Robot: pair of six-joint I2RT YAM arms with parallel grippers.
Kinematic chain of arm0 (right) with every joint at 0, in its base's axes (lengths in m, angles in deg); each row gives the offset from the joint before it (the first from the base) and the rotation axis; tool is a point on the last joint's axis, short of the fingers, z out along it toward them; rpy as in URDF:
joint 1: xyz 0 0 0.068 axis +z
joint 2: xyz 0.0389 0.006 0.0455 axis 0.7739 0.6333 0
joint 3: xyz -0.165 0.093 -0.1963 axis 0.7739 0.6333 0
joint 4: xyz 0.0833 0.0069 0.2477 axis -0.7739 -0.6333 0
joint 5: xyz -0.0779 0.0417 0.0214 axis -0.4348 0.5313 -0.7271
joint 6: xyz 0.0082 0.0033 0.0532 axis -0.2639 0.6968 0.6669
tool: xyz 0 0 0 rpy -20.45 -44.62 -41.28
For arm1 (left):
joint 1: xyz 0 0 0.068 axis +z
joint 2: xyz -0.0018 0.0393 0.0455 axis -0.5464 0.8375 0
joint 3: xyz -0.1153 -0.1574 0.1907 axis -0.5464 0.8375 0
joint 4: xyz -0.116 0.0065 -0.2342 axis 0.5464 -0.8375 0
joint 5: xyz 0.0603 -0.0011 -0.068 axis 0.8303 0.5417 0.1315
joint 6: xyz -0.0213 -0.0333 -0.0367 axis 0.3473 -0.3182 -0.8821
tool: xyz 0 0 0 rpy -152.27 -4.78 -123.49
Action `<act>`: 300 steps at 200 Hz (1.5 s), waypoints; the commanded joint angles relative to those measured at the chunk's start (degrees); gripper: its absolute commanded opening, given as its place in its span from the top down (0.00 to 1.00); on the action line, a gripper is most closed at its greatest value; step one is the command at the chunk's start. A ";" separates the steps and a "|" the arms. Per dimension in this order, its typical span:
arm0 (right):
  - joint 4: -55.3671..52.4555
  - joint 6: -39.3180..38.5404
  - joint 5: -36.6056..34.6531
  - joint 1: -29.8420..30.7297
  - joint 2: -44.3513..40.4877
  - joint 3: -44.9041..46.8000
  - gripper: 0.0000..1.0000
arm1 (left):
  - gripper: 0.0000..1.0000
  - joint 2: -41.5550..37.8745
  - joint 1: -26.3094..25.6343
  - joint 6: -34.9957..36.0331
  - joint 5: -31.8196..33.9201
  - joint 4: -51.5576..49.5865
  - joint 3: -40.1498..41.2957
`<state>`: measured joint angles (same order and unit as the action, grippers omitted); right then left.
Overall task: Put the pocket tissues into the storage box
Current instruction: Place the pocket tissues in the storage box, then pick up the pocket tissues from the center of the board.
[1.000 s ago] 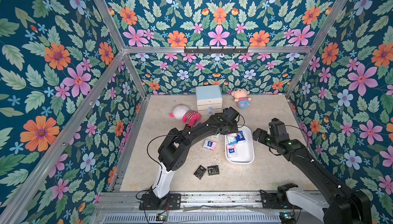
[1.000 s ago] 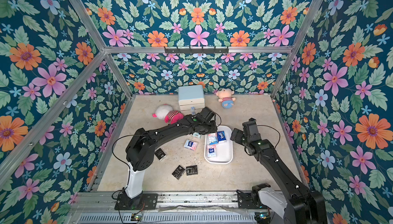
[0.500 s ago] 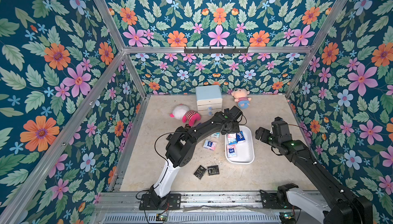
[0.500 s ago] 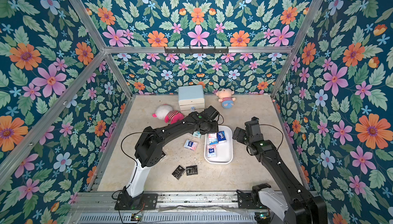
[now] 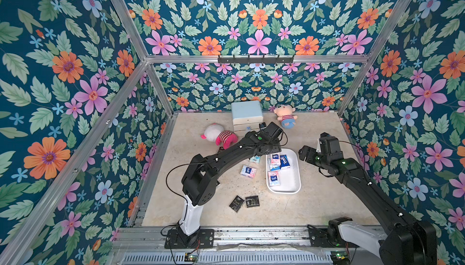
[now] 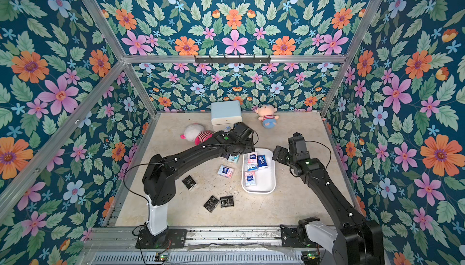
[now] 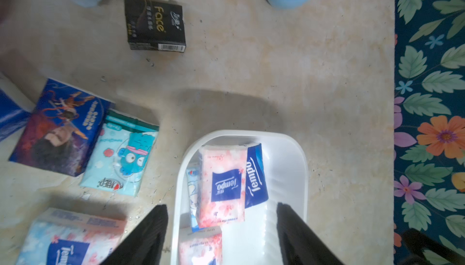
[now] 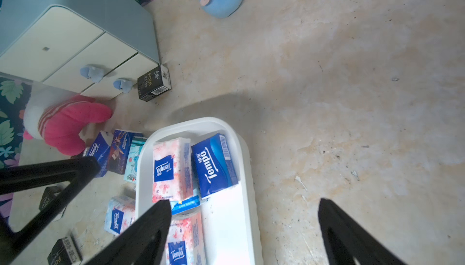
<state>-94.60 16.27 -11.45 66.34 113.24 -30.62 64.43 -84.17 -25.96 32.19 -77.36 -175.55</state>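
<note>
Now: your left gripper [image 7: 221, 204] hangs spread and empty over one end of the storage box [image 7: 300, 155]; a pink packet [image 7: 221, 183] lies loose beneath it, overlapping two others; your right gripper [image 8: 244, 200] gapes empty just beside the box; several pocket tissues [image 5: 248, 171] remain on the table [image 5: 327, 200]. Risk: packets piling at that end could slide over the shallow rim; a low retreat could snag it. Versus a second ago: left jaws wider.

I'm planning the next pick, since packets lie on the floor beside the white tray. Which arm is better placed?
Probably left. The left gripper hangs open over the storage box, beside the light-blue packet on the floor. The right gripper, also open, is across the box from it.
</note>
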 commanded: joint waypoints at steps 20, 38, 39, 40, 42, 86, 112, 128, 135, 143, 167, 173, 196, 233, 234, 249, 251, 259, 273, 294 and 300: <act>0.53 -1.92 4.37 0.01 2.26 -2.49 0.04 | 0.21 -9.18 1.55 -4.63 6.90 0.26 11.64; -0.13 -3.12 5.31 0.02 3.00 -3.51 0.04 | 0.21 -13.11 2.84 -8.02 6.84 1.04 18.87; -0.12 -3.17 5.35 0.01 3.05 -3.57 0.04 | 0.21 -13.29 2.91 -8.11 6.83 1.17 19.28; -0.16 -3.27 5.32 0.01 3.08 -3.60 0.04 | 0.20 -13.51 2.98 -8.42 6.83 1.28 19.66; -0.19 -3.40 5.41 0.01 3.10 -3.62 0.04 | 0.21 -13.87 3.08 -8.89 6.83 1.47 20.41; -1.43 -4.92 6.08 0.01 2.61 -3.21 0.04 | 0.18 -16.81 6.61 -20.74 3.31 7.81 33.25; -1.90 -5.31 5.84 0.01 1.25 -1.83 0.03 | 0.18 -16.43 7.05 -29.88 1.97 13.98 37.17; -2.01 -5.23 5.49 0.01 0.31 -0.76 0.03 | 0.17 -14.58 6.86 -33.01 1.38 14.93 36.03; -2.05 -5.08 5.39 0.01 -0.08 -0.24 0.03 | 0.17 -13.51 6.79 -33.62 1.27 14.65 34.90; -2.21 -4.90 5.22 0.01 -0.58 0.18 0.03 | 0.17 -12.19 6.75 -34.15 1.37 13.87 33.24; -2.55 -4.36 4.51 0.01 -2.40 1.70 0.03 | 0.17 -8.57 6.75 -35.82 0.51 13.51 29.31; -2.66 -4.23 4.10 0.01 -2.81 2.04 0.02 | 0.17 -7.87 6.75 -36.61 0.03 13.43 28.81; -3.45 -3.67 2.43 0.01 -3.81 2.91 0.03 | 0.18 -7.52 6.68 -39.10 -1.16 13.57 29.47; -2.43 -2.51 2.27 0.01 -4.15 4.09 0.03 | 0.17 -9.87 6.90 -38.35 -2.11 12.39 31.74; -2.42 -2.51 2.29 0.01 -4.08 4.10 0.03 | 0.18 -9.95 6.91 -38.26 -2.08 12.25 31.74; -1.75 -2.29 2.66 0.01 -3.46 4.11 0.03 | 0.18 -10.93 6.91 -36.85 -2.35 9.53 31.49; -1.64 -2.25 2.72 0.01 -3.39 4.11 0.03 | 0.18 -11.09 6.86 -36.78 -2.32 9.14 31.48; -1.31 -2.24 2.89 0.01 -2.99 4.02 0.03 | 0.18 -11.75 6.85 -36.50 -2.32 7.72 31.61; -0.63 -2.15 3.08 0.01 -2.19 4.05 0.03 | 0.18 -12.92 6.90 -38.26 -2.79 6.57 32.89; 0.42 -2.24 3.65 0.01 -0.58 4.24 0.03 | 0.18 -14.49 6.72 -42.00 -3.71 8.21 35.37; 0.79 -2.21 3.79 0.01 -0.08 4.39 0.03 | 0.18 -14.52 6.62 -42.49 -4.02 8.24 35.43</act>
<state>-95.85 13.67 -8.19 66.34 111.75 -26.53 50.82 -77.39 -65.02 29.04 -67.50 -141.13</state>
